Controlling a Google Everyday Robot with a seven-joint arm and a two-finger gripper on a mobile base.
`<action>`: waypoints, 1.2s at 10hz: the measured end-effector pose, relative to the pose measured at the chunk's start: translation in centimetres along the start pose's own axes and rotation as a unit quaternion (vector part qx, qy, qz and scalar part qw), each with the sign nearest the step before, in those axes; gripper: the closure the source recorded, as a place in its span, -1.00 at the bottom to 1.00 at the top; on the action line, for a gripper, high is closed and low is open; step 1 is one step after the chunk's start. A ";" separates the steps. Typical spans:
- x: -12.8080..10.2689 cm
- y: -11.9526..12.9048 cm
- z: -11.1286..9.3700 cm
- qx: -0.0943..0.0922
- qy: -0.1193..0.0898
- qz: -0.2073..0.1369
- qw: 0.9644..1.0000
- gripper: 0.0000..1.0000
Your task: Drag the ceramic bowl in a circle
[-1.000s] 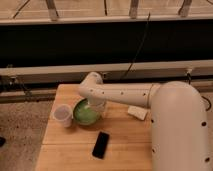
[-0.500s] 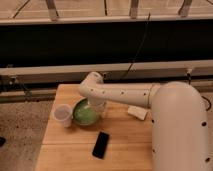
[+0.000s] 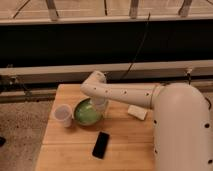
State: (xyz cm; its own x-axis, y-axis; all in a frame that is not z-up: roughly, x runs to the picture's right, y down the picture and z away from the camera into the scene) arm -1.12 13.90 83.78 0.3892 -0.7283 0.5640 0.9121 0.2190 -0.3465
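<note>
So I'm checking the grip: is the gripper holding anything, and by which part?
The gripper is shut at the green bowl's right rim, apparently pinching that rim.

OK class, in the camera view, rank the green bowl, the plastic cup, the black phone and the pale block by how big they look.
1. ceramic bowl, gripper at its right rim.
2. black phone and plastic cup: too alike to rank.
3. pale block.
</note>
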 end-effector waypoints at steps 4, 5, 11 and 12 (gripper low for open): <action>0.6 0.8 0.2 0.004 -0.009 0.004 1.000 0.99; 0.7 0.9 0.2 0.004 -0.011 0.005 1.000 0.99; 1.0 1.7 0.4 0.004 -0.023 0.008 1.000 0.99; 1.0 1.9 0.4 0.004 -0.025 0.011 1.000 0.99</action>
State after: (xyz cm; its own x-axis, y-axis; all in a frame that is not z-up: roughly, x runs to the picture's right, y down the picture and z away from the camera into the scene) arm 1.09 13.82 84.00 0.4152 -0.6900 0.5929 0.9041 0.2404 -0.3533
